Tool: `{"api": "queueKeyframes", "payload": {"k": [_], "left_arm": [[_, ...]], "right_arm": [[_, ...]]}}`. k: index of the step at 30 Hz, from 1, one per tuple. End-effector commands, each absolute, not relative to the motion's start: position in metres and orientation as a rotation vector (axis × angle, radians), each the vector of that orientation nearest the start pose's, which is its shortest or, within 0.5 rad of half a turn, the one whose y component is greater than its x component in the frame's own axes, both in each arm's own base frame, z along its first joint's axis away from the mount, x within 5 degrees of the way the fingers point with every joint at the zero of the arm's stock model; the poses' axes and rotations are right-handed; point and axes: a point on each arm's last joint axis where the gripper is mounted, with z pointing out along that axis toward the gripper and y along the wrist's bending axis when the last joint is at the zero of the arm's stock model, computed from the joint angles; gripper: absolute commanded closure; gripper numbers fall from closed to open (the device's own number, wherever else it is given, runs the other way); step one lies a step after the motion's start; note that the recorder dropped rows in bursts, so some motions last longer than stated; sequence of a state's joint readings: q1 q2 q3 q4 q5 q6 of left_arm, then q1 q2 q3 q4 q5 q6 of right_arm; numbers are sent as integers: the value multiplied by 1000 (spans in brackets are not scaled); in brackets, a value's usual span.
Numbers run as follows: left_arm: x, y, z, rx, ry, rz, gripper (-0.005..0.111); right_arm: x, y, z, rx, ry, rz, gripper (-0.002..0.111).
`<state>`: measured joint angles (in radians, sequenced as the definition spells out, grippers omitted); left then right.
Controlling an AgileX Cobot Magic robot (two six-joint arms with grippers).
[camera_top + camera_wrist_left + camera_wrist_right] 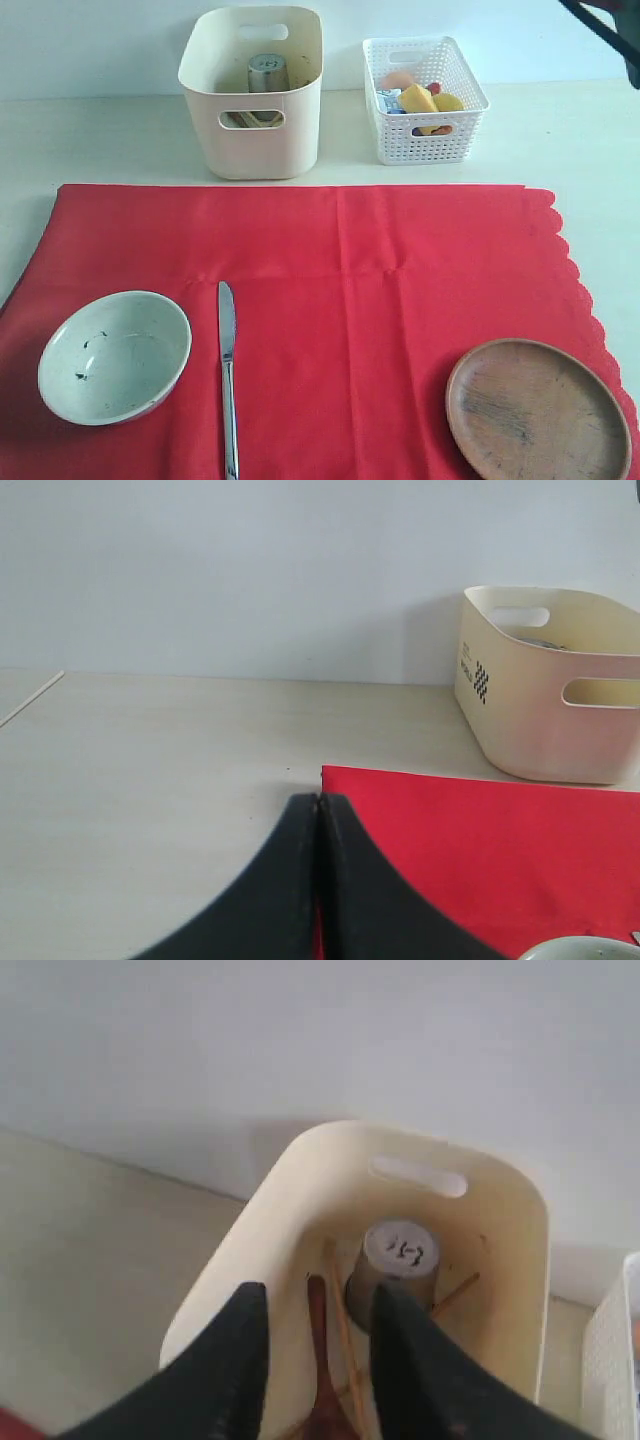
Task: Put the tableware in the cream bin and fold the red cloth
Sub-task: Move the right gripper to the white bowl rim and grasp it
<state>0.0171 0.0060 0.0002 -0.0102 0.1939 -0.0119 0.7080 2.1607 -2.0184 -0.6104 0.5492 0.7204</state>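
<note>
The red cloth (pixel 340 290) lies spread flat on the desk (pixel 100 140), its scalloped edge on the right side in the exterior view. Three pieces of tableware rest on it: the bowl (pixel 115 355) at front left, upright; the knife (pixel 228 375) just right of the bowl, lying lengthwise and apart from it; and the plate (pixel 538 410) at front right.

The bin (pixel 250 90) stands on the bare desk just behind the cloth's rear edge. Inside it the cup (pixel 267 72) sits bottom-up. In the right wrist view, the chopsticks (pixel 343 1335) and the spoon (pixel 318 1345) lean beside the cup. The white basket (pixel 425 100) with food stands just to the right of the bin, apart from it.

The right end effector (pixel 320 1300) hangs above the open bin, its fingers spread and nothing between them. The left end effector (pixel 318 880) hovers well above the desk near the cloth's rear left corner, its fingers pressed together on nothing, with the bowl's rim just showing at the picture's edge.
</note>
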Motion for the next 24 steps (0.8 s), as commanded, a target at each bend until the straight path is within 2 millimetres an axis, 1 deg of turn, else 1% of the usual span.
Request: {"api": "queueKeyframes", "payload": {"k": [1,2,3,4,7,10,16,24], "left_arm": [[56,0,195,-26,1680,-9,104],[56,0,195,-26,1680,-9,104],[56,0,195,-26,1680,-9,104],[56,0,195,-26,1680,-9,104],[56,0,195,-26,1680,-9,104],[56,0,195,-26,1680,-9,104],[56,0,195,-26,1680,-9,104],[56,0,195,-26,1680,-9,104]], "right_arm": [[400,321,300,-513,2111,290,92],[398,323,299,-528,2122,321,97],[395,326,296,-534,2146,370,106],[395,326,296,-527,2155,386,108],[392,328,295,-530,2175,387,108],[385,334,292,-582,2193,363,108],[358,361,292,-724,2163,364,108],[345,372,290,-801,2156,353,108]]}}
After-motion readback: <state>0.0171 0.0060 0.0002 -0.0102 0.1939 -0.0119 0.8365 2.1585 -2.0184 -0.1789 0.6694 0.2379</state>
